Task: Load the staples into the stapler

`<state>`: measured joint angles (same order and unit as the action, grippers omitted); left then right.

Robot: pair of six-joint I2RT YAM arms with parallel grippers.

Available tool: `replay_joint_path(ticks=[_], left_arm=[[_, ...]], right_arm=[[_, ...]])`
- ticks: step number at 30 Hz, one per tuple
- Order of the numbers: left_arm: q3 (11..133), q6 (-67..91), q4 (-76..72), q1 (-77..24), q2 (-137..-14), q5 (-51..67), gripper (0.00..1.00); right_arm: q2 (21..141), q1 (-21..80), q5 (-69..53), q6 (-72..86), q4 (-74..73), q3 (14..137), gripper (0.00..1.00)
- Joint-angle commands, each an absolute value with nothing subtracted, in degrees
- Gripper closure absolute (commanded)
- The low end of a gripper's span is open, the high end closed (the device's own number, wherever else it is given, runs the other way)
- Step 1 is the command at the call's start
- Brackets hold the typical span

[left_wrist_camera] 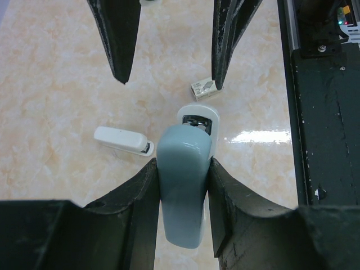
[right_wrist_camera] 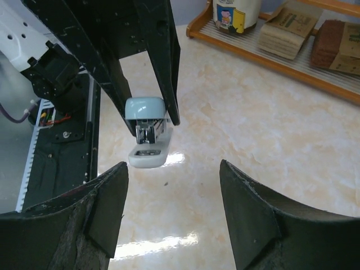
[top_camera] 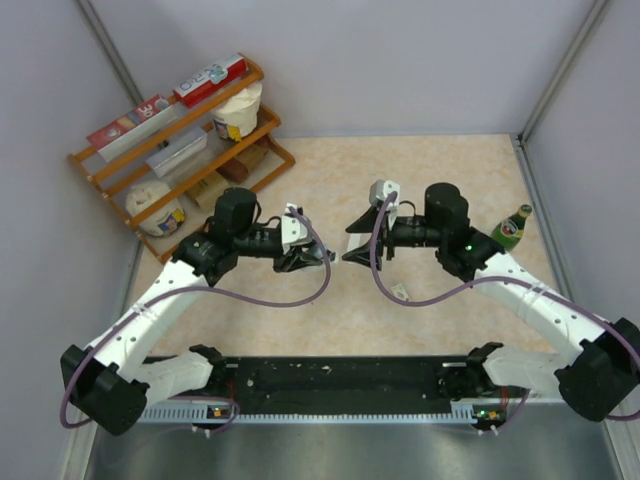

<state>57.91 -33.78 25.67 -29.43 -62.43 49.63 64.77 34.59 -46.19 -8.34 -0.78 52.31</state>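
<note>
Left tool (left_wrist_camera: 184, 169) is gripping the blue stapler (left_wrist_camera: 183, 191), right tool (right_wrist_camera: 173, 169) is hanging open, and left wrist's catching staples (left_wrist_camera: 203, 88) and white stapler (left_wrist_camera: 124, 140) that right wrist's missing.

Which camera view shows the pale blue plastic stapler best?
The right wrist view: the pale blue plastic stapler faces it, with its metal staple channel visible. The left wrist view shows its back, clamped in the left gripper. The top view barely shows it.
</note>
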Motion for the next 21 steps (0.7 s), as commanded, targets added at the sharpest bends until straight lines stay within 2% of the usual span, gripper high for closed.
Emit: replay_joint_path(ticks=[1,7,14,17,21], left_arm=[[58.0,-33.4,22.7,-30.2,-62.7,49.2,1.00],[57.8,-33.6,22.7,-30.6,-63.5,48.9,1.00],[58.4,-33.4,22.7,-31.0,-64.6,48.9,1.00],[58.4,-33.6,22.7,-31.1,-64.6,49.4,1.00],[58.3,-33.8,22.7,-31.1,-63.8,49.8,1.00]], right_arm=[[67.2,37.5,-46.5,-5.6,3.3,56.7,0.35],[69.3,40.1,-46.3,-4.7,5.2,55.1,0.36],[71.5,41.9,-45.1,-6.2,6.2,53.5,0.40],[72.3,42.4,-43.4,-6.6,6.2,53.4,0.46],[73.0,42.4,-42.1,-7.1,6.4,53.1,0.60]])
